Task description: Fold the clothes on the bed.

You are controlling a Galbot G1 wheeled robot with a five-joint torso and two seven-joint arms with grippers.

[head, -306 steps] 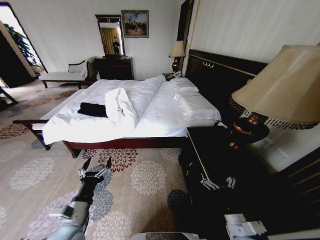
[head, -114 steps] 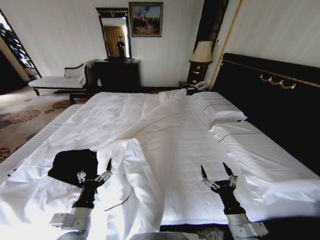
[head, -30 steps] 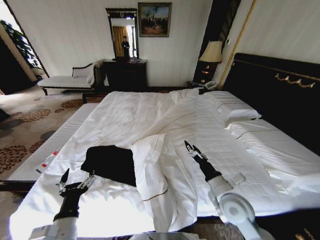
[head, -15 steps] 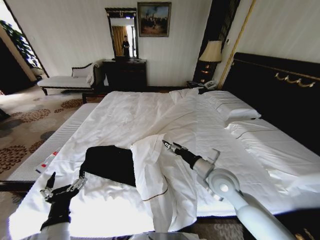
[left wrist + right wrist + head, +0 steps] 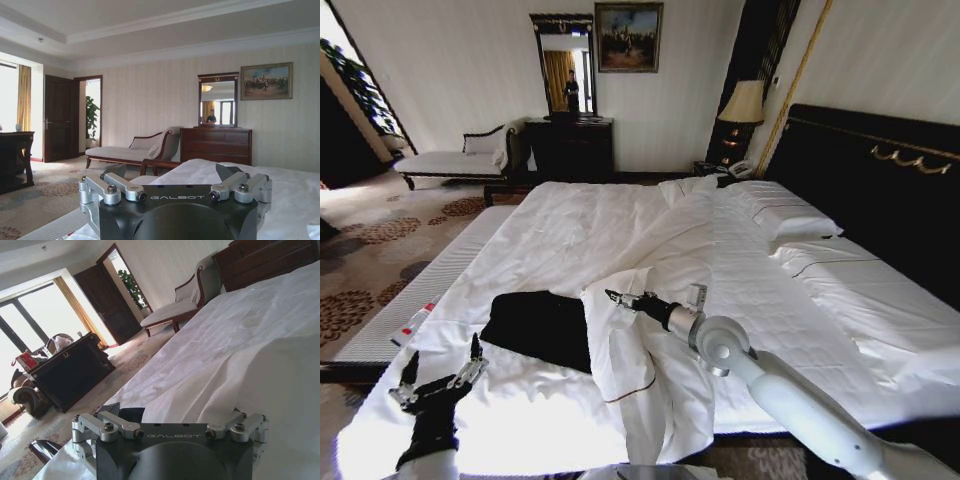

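The left gripper point(image 5: 438, 375) hangs low over the near left corner of the bed point(image 5: 560, 225), its fingers spread apart and empty. It sits just short of the shirt point(image 5: 538, 325) and touches nothing; it looks parked there to leave the other arm room.

The shirt, a single black garment, lies flat on the white sheet toward the left side of the bed's near half. Its right edge disappears under the folded-back flap of the duvet point(image 5: 630, 330), so part of it is hidden and no lettering shows. That overlap is probably why the right arm reaches across as it does: the flap has to come off the shirt before folding can begin.

The right gripper point(image 5: 623, 300) stretches leftward over the flap, tips at its upper edge just beside the shirt. Its fingers are apart. In the right wrist view a dark patch of the shirt point(image 5: 120, 414) sits just ahead of the gripper body, with white duvet beyond.

Count: one shirt, one duvet, two grippers, two pillows point(image 5: 785, 215) by the headboard.
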